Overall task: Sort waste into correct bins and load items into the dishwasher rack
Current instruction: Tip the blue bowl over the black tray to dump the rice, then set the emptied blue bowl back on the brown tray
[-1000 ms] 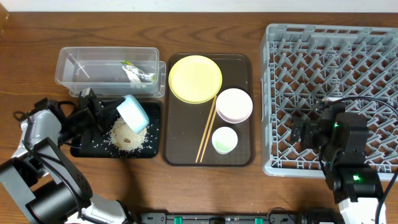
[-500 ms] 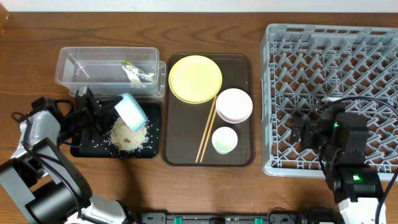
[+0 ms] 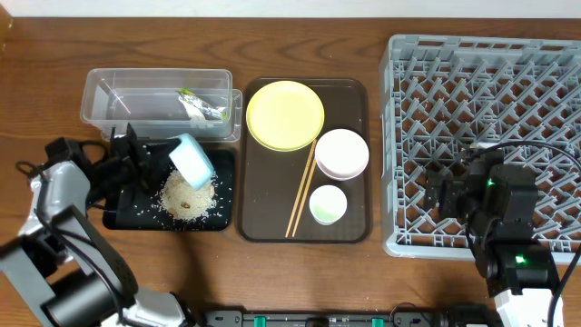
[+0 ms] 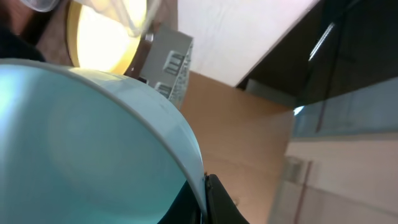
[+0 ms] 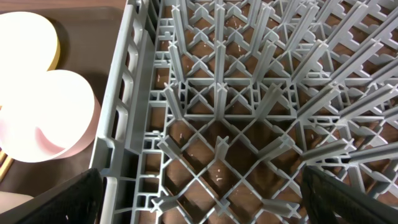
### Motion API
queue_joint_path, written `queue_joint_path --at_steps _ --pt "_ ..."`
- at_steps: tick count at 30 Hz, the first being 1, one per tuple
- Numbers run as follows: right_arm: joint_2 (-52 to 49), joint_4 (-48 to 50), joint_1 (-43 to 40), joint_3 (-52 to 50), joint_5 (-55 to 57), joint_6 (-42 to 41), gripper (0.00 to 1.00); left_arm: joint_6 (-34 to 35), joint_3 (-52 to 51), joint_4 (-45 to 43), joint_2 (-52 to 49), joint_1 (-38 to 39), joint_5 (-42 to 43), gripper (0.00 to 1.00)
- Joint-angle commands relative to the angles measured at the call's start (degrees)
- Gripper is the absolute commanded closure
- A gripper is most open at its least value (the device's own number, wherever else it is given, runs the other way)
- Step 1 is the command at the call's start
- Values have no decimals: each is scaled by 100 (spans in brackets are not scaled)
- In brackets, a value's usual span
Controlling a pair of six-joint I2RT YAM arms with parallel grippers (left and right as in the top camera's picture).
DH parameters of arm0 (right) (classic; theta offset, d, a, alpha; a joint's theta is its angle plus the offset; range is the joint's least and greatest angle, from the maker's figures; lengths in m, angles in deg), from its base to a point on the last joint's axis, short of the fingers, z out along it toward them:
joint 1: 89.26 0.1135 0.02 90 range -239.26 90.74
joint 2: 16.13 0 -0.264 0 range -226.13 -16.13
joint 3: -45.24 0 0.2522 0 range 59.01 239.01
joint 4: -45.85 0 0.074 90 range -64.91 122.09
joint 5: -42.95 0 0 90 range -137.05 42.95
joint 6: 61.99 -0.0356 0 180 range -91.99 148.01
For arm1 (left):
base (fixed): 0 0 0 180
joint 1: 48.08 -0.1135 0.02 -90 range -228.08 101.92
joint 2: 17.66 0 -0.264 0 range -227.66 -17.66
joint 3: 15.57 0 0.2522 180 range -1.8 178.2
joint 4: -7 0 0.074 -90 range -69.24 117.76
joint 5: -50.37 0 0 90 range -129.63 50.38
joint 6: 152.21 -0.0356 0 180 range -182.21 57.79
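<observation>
Tilted blue bowl (image 3: 192, 162) in left claw (image 3: 163, 164)

light blue bowl (image 4: 93, 149) fills the left wrist view, blurred, cut off left and bottom. overhead it hides the fingertips of the left gripper (image 3: 168, 163) and some black tray (image 3: 224, 173). dishwasher rack (image 3: 481, 136), at the right edge of the desk (image 3: 54, 36), runs out of frame.

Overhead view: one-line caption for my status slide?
Left gripper holds the light blue bowl tilted over rice scraps in the black tray; right gripper hovers open above the dishwasher rack.
</observation>
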Motion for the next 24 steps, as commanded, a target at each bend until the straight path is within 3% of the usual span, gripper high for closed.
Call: queue_joint_path --at_steps 1,9,17,24 --pt "-26 4 101 111 -44 -74 1 -227 61 -127 629 428 -796 94" --pt "-26 4 101 111 -44 -76 1 -205 138 -686 1480 2282 -3580 94" --pt "-26 2 101 111 -44 -76 1 -205 138 -1410 1311 4616 -5681 94" --pt "-26 2 101 111 -44 -74 1 -175 138 -1537 831 5803 -7267 94"
